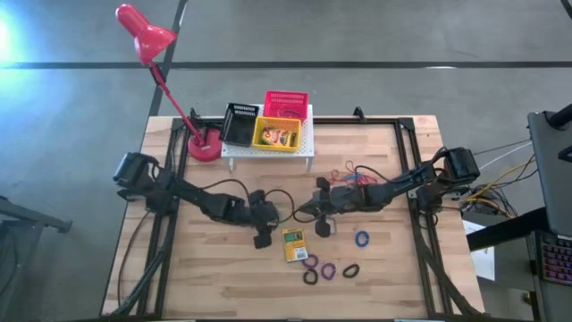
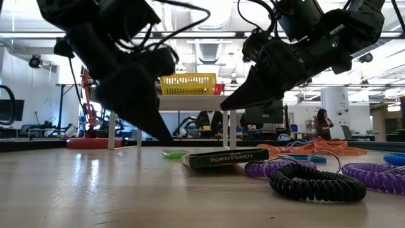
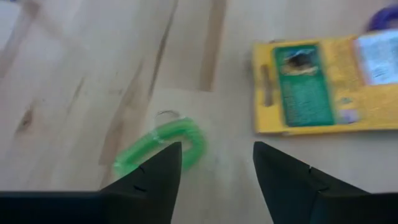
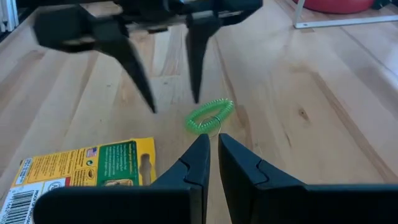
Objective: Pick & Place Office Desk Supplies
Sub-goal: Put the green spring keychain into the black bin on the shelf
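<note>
Beside the yellow-and-green crayon box (image 1: 294,244) lying flat on the wooden table (image 1: 214,286), on its lamp side, the left gripper (image 1: 261,234) stands low over the boards with its dark fingers spread apart and nothing between them. A small green coiled ring (image 3: 163,145) lies on the wood just beside one of those fingers (image 3: 155,180) — whether it touches is not clear. In the low view the same gripper's tips come down close to the table, next to the box's dark edge (image 2: 224,157).

On the far side of the crayon box, the right gripper (image 1: 322,224) points toward the left one, its fingers drawn nearly together and empty; the green ring sits just ahead of its tips (image 4: 209,116).

Nearer the front table edge than the crayon box lie coiled rings: two black ones (image 1: 310,276), two purple ones, and a blue one (image 1: 362,238) a little apart. Thin red-orange rubber bands (image 1: 349,173) lie in a loose heap beyond the right arm.

Well behind the crayon box, a white perforated stand (image 1: 308,134) carries a black mesh basket (image 1: 239,123), a yellow mesh basket (image 1: 277,136) holding another crayon box, and a red mesh basket (image 1: 286,105). A red desk lamp (image 1: 147,36) stands beside the stand.
</note>
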Tool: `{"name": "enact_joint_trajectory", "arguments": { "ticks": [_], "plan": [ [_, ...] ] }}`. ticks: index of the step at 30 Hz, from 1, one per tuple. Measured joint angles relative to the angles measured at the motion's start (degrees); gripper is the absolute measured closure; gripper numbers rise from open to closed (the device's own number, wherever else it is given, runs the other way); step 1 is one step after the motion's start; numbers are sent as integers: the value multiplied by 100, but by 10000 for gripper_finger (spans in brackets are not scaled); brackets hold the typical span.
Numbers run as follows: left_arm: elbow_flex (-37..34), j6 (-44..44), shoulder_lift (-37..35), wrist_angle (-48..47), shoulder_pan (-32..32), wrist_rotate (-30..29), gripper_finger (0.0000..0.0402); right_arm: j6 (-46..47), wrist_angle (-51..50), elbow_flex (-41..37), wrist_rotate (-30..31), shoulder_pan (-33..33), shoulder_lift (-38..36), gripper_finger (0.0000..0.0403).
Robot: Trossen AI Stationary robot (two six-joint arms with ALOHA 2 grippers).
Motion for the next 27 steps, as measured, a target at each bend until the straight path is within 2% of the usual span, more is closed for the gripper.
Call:
{"name": "enact_joint_trajectory", "arguments": {
  "ticks": [6,11,22,24,27],
  "plan": [
    [0,88,329,163,29,-348,245,2,4,0,-4,0,2,371],
    [4,183,470,364,47,-377,278,23,4,0,-7,0,2,371],
    [15,400,650,595,99,-180,290,191,46,0,-9,0,2,371],
    [30,473,642,572,103,-17,307,207,46,0,-9,0,2,371],
    [63,598,642,538,103,125,351,210,46,0,-7,0,2,371]
  ]
}}
